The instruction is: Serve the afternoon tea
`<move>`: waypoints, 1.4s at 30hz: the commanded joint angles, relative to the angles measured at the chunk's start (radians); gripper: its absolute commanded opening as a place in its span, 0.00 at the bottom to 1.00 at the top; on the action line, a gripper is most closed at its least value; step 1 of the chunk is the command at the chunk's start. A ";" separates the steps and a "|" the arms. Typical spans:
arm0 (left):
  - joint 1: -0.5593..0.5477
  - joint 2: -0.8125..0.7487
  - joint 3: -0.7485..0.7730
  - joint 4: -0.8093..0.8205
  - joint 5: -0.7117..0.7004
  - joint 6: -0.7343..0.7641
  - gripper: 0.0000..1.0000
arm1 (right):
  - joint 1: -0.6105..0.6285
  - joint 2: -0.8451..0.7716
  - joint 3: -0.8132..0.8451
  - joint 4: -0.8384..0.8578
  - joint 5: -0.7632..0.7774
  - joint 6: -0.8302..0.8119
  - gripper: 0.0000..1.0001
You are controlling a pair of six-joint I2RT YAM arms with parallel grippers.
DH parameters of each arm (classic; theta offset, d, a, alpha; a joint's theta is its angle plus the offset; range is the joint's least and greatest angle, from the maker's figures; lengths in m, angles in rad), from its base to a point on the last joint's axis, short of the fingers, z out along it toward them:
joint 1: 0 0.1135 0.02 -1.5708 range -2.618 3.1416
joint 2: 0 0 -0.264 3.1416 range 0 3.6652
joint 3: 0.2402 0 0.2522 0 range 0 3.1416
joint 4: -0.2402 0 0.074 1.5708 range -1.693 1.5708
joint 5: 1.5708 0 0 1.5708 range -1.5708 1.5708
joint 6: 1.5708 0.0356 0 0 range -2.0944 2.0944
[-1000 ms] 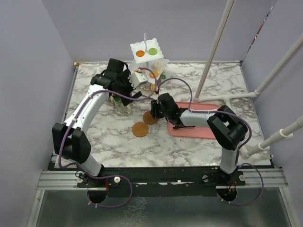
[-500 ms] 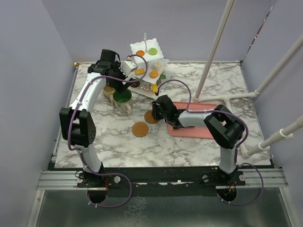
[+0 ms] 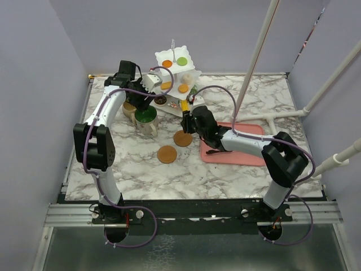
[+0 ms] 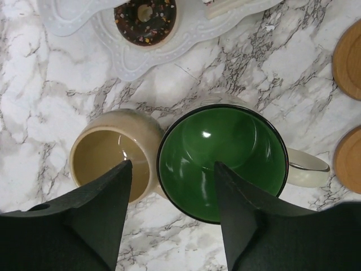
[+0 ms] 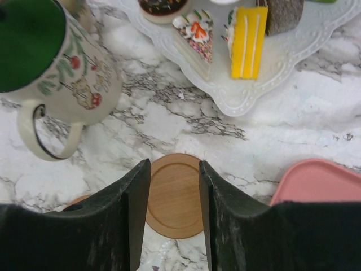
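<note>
Left tool (image 4: 172,165) is apart, straddling where the beige ceramic mug (image 4: 110,155) touches the green-inside cream mug (image 4: 223,158), just beside the white three-tier square stand (image 3: 176,70). Lining up a rim grab, I'd guess. Right tool (image 5: 175,164) is apart too, empty, over a round wooden coaster (image 5: 175,195) near that stand.

White stand (image 4: 131,61), beige mug (image 4: 107,152), green-lined mug (image 4: 221,161) with red-figured print, pink tray (image 5: 317,182), grey-veined marble table (image 4: 39,107).
</note>
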 commanded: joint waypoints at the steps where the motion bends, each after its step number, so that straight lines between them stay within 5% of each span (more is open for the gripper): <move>1: -0.001 0.055 0.017 -0.044 0.060 0.025 0.59 | 0.024 -0.059 0.027 -0.023 -0.026 -0.019 0.44; 10: -0.004 0.114 0.025 -0.105 0.131 0.027 0.39 | 0.045 -0.162 -0.016 -0.043 -0.041 -0.013 0.51; 18: -0.022 0.094 -0.016 -0.092 0.160 -0.033 0.06 | 0.045 -0.178 -0.068 -0.014 -0.115 -0.020 0.67; 26: -0.040 0.054 -0.127 0.012 0.071 -0.211 0.00 | 0.103 -0.124 -0.023 -0.030 -0.213 -0.082 0.78; 34: -0.045 -0.015 -0.187 0.039 0.118 -0.261 0.00 | 0.122 0.048 0.133 -0.151 -0.210 -0.156 0.75; 37: -0.044 -0.025 -0.162 0.006 0.120 -0.261 0.13 | 0.121 0.122 0.213 -0.215 -0.172 -0.203 0.74; 42: -0.032 -0.046 -0.084 -0.057 0.124 -0.289 0.62 | 0.121 0.201 0.309 -0.314 -0.164 -0.260 0.63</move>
